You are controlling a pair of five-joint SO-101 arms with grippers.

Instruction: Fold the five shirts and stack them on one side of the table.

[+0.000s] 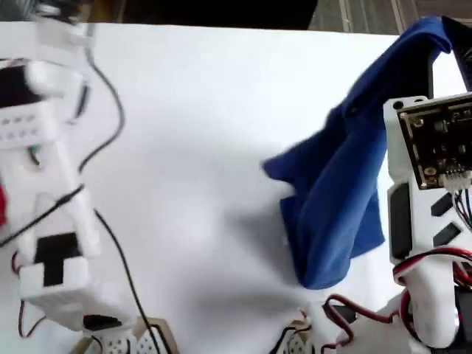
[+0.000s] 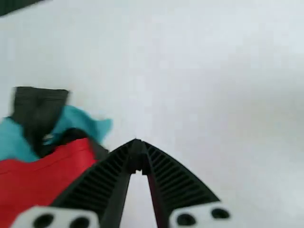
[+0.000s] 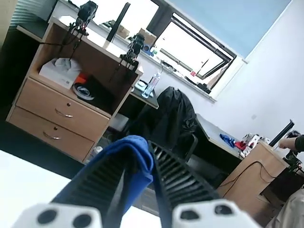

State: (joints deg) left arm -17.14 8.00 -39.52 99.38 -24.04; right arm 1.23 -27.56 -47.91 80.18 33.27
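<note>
My right gripper (image 3: 140,145) is clamped on a bunched fold of the blue shirt (image 1: 335,199), the cloth pinched between its two black fingers (image 3: 178,178) and raised well above the table (image 1: 192,110). From that hold the shirt hangs down in a long drape over the table's right side. I cannot tell whether its lowest folds touch the tabletop. My right arm (image 1: 428,192) stands at the table's right edge, just beside the hanging cloth. My left gripper (image 2: 137,144) hovers over the table's left side with its fingertips meeting and nothing between them. Just beside it on the table lies a pile of a red shirt (image 2: 38,185), a teal shirt (image 2: 80,124) and a black shirt (image 2: 38,107).
</note>
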